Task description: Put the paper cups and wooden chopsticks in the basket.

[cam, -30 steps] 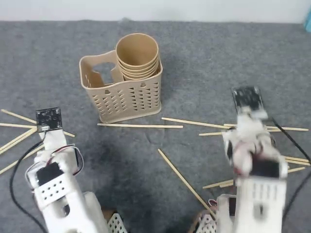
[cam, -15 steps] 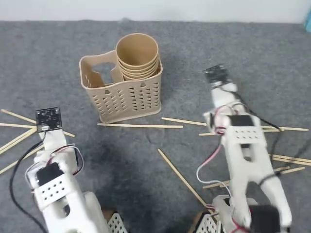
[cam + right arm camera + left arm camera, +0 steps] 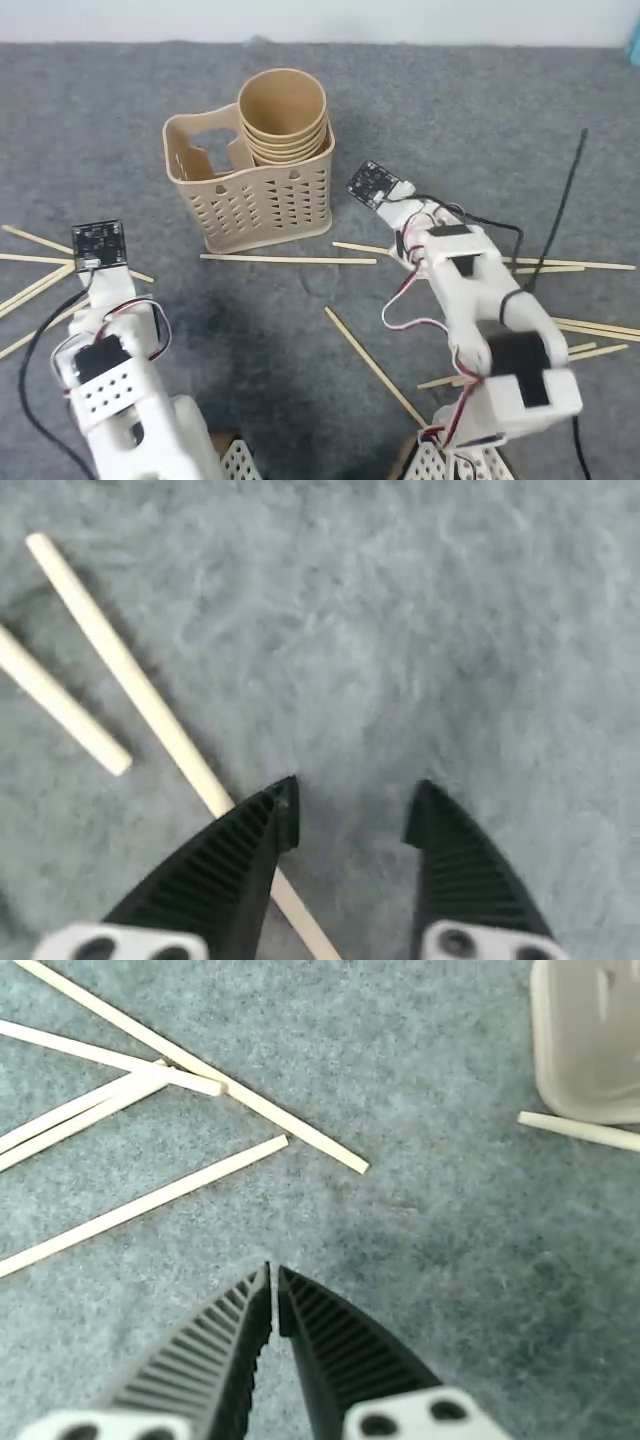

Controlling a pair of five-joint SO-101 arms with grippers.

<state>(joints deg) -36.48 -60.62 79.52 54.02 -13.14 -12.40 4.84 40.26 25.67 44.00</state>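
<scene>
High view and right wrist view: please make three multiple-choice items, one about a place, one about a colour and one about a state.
1. Where are the paper cups relative to the basket?
A. Beside it.
B. Stacked inside it.
C. Behind it.

2. What colour is the basket?
A. Beige.
B. Blue.
C. Black.

3. In what state is the right hand?
A. Shut on a cup.
B. Shut, holding nothing.
C. Open.

Answers:
1 B: the stack rises out of the basket.
2 A: its perforated walls are beige.
3 C: a clear gap shows between its fingers, and a chopstick lies by one of them.
</scene>
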